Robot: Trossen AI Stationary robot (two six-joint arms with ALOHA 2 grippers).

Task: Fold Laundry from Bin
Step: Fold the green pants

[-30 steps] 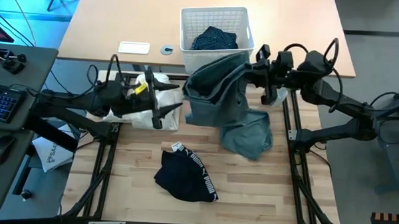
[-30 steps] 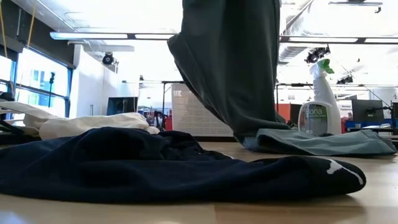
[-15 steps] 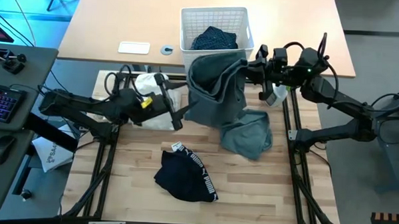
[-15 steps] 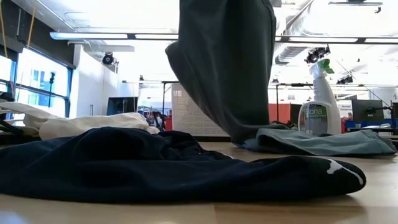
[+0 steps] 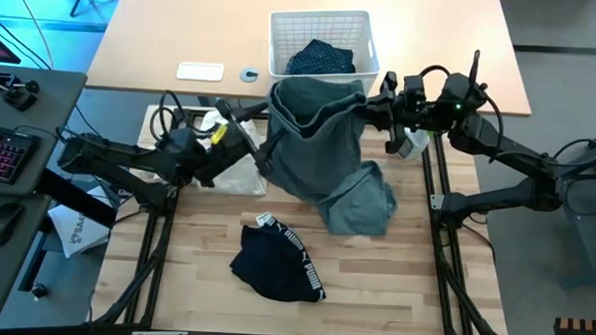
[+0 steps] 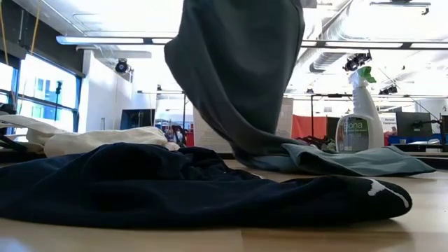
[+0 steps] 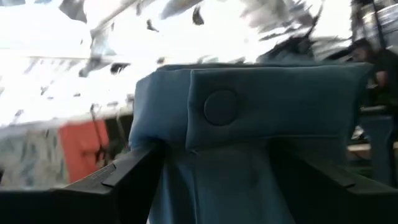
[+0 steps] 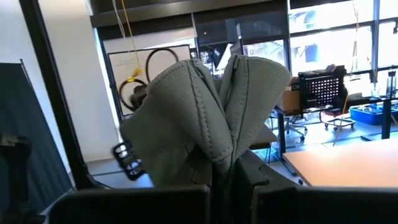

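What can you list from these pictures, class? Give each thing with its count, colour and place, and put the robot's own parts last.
Grey-green trousers: one, grey-green, held up over the table's middle, their lower end lying on the wood.
Black piece: one, black with white lettering, on the table's near part.
White cloth: one, white, under the left arm.
Bin: one, white lattice, at the table's far edge.
Navy garment: one, dark blue, inside the bin.
Spray bottle: one, white with green trigger, at the table's right side.
Keyboard: one, lit keys, on the desk at left.
Left gripper: one, dark, open, at the trousers' left edge.
Right gripper: one, dark, shut on the trousers' right edge.
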